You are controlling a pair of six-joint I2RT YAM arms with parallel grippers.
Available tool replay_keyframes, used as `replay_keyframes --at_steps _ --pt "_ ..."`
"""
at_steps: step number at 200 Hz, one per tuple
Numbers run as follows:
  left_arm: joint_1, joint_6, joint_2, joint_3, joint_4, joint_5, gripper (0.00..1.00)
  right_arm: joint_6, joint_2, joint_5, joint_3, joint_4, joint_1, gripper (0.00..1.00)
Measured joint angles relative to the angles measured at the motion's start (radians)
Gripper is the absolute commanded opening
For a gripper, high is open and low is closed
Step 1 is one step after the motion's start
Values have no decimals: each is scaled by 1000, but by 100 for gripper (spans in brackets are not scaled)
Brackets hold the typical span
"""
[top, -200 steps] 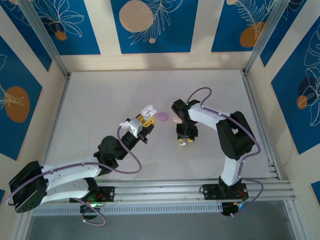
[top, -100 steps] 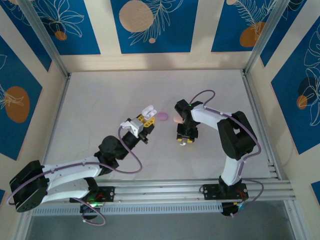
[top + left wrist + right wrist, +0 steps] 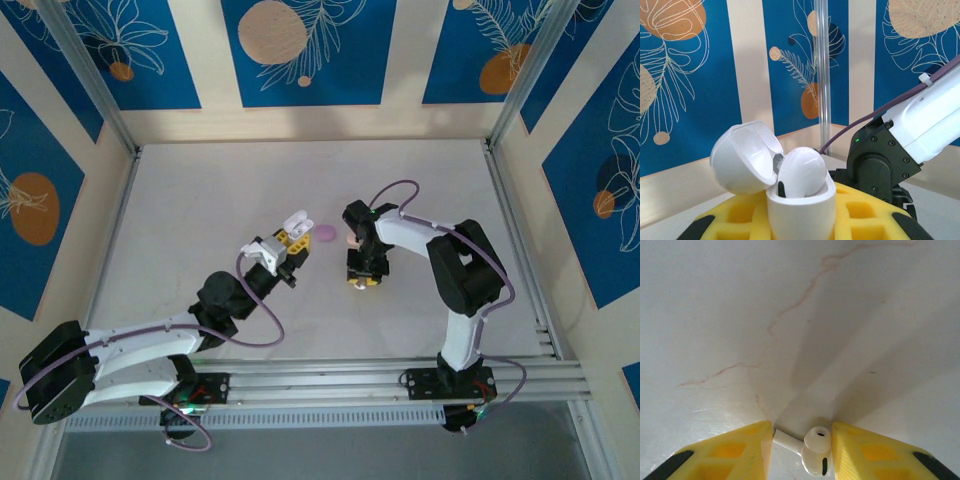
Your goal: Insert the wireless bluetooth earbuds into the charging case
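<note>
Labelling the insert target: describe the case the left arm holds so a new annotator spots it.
Look near the middle of the table, where the left gripper holds the charging case. Unlike the purple case lying on the table just beside it, this one is white, gripped, lid flipped open, with one white earbud seated inside.

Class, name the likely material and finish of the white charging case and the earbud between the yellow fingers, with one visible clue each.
Charging case: likely hard plastic, smooth white, semi-gloss; soft highlights curve inside its open lid. Earbud: likely glossy moulded plastic; a bright sheen on its rounded head, one dark vent slot.
</note>
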Motion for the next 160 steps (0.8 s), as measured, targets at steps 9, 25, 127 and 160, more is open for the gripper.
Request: replay_keyframes --at_steps 9,25,127,160 --pt "0 0 0 0 0 0 10 -10 4 -1 5 0 4 37" --pt "0 0 0 0 0 0 10 -24 12 -2 15 0 8 37" --pt "0 0 0 0 0 0 10 -179 73 -65 95 -2 39 37" --pt "0 0 -1 0 0 0 10 -204 80 -50 122 -11 66 39"
